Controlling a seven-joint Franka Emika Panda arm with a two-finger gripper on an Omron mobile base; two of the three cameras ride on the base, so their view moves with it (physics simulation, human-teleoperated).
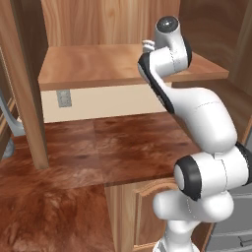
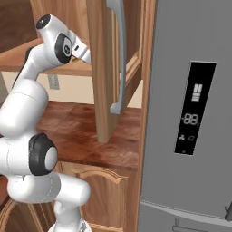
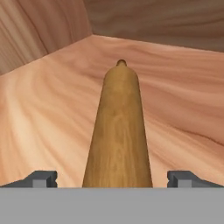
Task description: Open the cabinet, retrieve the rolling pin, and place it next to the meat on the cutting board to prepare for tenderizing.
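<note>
The cabinet [image 1: 98, 66] stands open, its doors swung out toward me. One door [image 2: 102, 68] carries a long grey bar handle [image 2: 121, 59]. My arm reaches into the cabinet over its shelf. The rolling pin [image 3: 117, 131], a tan wooden cylinder with a small knob at its far end, lies on the shelf floor pointing away from the hand. My gripper [image 3: 114, 179] is open, with one fingertip [image 3: 41, 178] on either side of the pin's near end and clear gaps to the wood. The meat and the cutting board are out of view.
The reddish-brown counter [image 1: 123, 142] runs below the cabinet, with a wall outlet [image 1: 63, 98] behind it. The grey fridge [image 2: 190, 113] stands close on the right. The other open door [image 1: 24, 83] hangs at the left. The cabinet's side and back walls close in around the pin.
</note>
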